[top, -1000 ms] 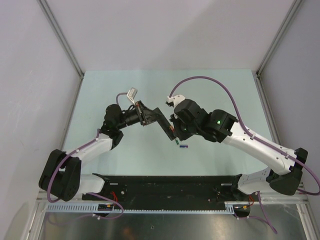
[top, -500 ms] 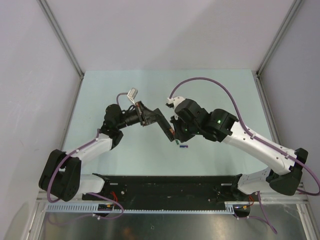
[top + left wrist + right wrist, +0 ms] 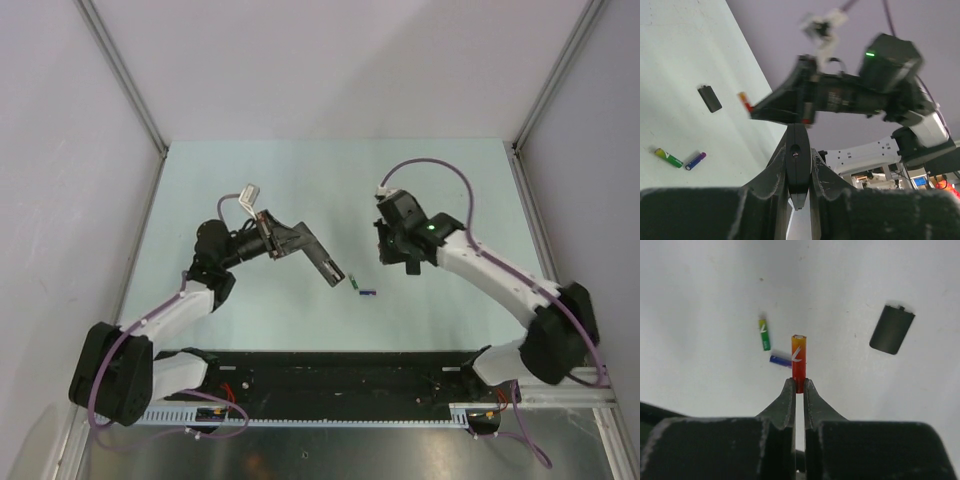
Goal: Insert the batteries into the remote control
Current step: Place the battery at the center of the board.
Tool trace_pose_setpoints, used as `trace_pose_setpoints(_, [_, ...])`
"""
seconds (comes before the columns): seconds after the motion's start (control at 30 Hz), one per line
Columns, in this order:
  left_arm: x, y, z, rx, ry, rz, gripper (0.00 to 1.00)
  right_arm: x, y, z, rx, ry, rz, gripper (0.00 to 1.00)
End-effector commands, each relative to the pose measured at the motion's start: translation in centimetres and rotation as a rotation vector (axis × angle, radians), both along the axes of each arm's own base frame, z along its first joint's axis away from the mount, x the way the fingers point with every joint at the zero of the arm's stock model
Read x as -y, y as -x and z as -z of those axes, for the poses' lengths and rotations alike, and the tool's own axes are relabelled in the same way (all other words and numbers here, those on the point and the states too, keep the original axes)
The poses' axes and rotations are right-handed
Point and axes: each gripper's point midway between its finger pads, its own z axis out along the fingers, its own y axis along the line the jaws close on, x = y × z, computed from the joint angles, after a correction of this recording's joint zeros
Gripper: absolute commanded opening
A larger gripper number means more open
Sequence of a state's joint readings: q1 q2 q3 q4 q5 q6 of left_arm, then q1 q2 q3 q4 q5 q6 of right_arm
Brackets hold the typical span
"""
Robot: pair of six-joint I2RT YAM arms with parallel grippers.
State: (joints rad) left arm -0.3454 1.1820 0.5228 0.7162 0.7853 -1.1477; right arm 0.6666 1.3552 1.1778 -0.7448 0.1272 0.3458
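Note:
My left gripper (image 3: 296,241) is shut on the remote control (image 3: 320,260), a slim black bar held above the table and slanting toward the middle. In the left wrist view the remote (image 3: 798,159) stands edge-on between the fingers of that gripper (image 3: 799,167). My right gripper (image 3: 798,386) is shut on the base of a red-orange battery (image 3: 798,360), which sticks out beyond its fingertips. From above, this gripper (image 3: 392,255) hangs apart from the remote, to its right. A green battery (image 3: 355,283) and a blue-purple one (image 3: 368,293) lie on the table between the arms.
A small black battery cover (image 3: 892,328) lies flat on the pale table, right of the loose batteries; the left wrist view shows this cover (image 3: 709,98) too. Metal posts and grey walls close in the table's sides and back.
The right gripper has drawn back to the right, away from the remote's end, still holding the red battery. The left arm has shifted slightly left with the remote.

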Motion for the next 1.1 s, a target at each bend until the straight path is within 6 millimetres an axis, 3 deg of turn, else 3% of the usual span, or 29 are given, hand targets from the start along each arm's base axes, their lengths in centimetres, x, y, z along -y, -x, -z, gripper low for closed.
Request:
trace_pose_setpoints(0.0, [-0.5, 1.4, -1.4, 0.089, 0.015, 0.009, 0.00, -2.4, -3.8, 3.8, 0.025, -0.001, -0.008, 0.00])
trace_pose_setpoints(0.07, [-0.7, 1.9, -1.0, 0.085, 0.014, 0.012, 0.00, -3.1, -5.6, 4.7, 0.052, -0.004, 0.001, 0.00])
trace_pose_setpoints(0.1, [-0.8, 2.2, -1.2, 0.089, 0.017, 0.012, 0.00, -3.2, -6.0, 6.7, 0.014, 0.015, 0.004, 0.00])
trace_pose_setpoints(0.17, [-0.8, 2.5, -0.9, 0.084, 0.016, 0.017, 0.00, -3.4, -7.3, 8.0, -0.013, 0.013, 0.015, 0.00])
trace_pose_setpoints(0.2, [-0.9, 2.6, -0.9, 0.083, 0.017, 0.019, 0.00, -3.4, -7.5, 9.6, -0.046, 0.037, 0.017, 0.00])
trace_pose_setpoints(0.33, [-1.0, 3.3, -1.1, 0.093, 0.022, 0.027, 0.00, -3.0, -8.2, 11.5, -0.076, 0.064, 0.027, 0.00])
trace_pose_setpoints(0.57, [-1.1, 3.6, -1.5, 0.105, 0.025, 0.031, 0.00, -2.3, -8.0, 13.0, -0.113, 0.103, 0.041, 0.00])
trace_pose_setpoints(0.83, [-1.1, 3.6, -1.0, 0.089, 0.020, 0.033, 0.00, -2.0, -7.1, 13.5, -0.137, 0.139, 0.039, 0.26])
trace_pose_setpoints(1.07, [-1.1, 3.8, -0.7, 0.083, 0.016, 0.032, 0.00, -2.5, -7.0, 11.7, -0.107, 0.109, 0.064, 0.43])
